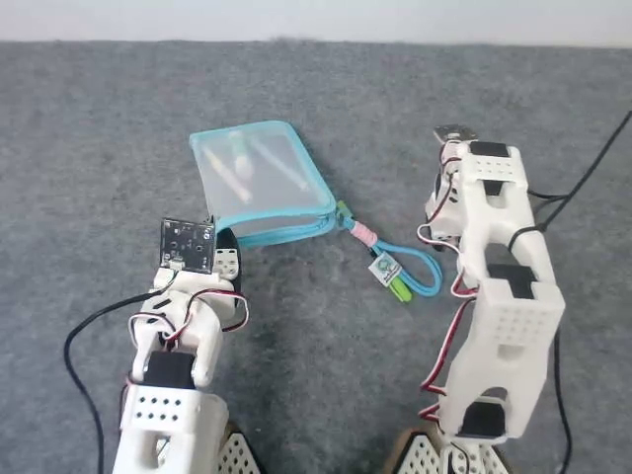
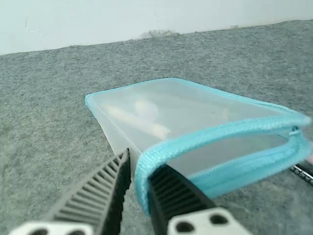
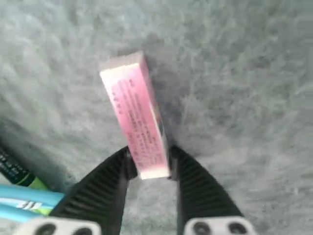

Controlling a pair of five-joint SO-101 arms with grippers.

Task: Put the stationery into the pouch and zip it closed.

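The high view shows the translucent zip pouch with turquoise trim (image 1: 262,188) lying mid-table with pens (image 1: 237,176) inside and the left gripper (image 1: 225,259) at its near corner. In the left wrist view that pincer pinches the trimmed edge, likely to steady the pouch for loading. In the right wrist view, the right gripper (image 3: 149,166) is clamped on a pink rectangular eraser (image 3: 137,117) over the grey felt surface (image 3: 244,73), presumably to carry it across.
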